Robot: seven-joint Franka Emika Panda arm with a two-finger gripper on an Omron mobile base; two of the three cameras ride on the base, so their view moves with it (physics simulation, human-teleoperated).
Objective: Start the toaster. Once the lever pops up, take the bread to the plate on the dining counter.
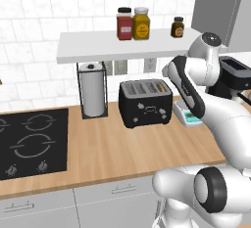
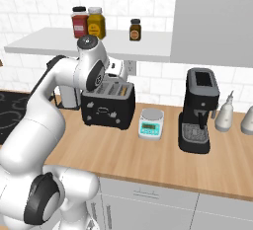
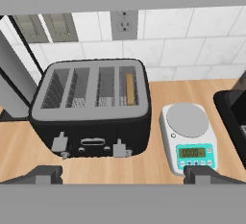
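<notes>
The black toaster [image 1: 145,102] [image 2: 107,104] [image 3: 91,122] stands on the wood worktop against the tiled wall. The bread [image 3: 129,88] [image 1: 161,86], a golden slice, sits upright in its rightmost slot. Two small pale levers [image 3: 60,143] stick out of the toaster's front. My gripper [image 3: 124,175] hovers above and in front of the toaster, open, with nothing between its fingers. One fingertip [image 3: 45,174] is level with the toaster's left end, the other over the scale. The plate and the dining counter are out of view.
A white kitchen scale [image 3: 188,131] [image 2: 150,124] lies just right of the toaster, and a black coffee machine [image 2: 199,110] stands further right. Left of the toaster are a paper-towel holder [image 1: 93,95] and a black cooktop [image 1: 32,141]. A shelf [image 1: 112,51] with jars hangs above.
</notes>
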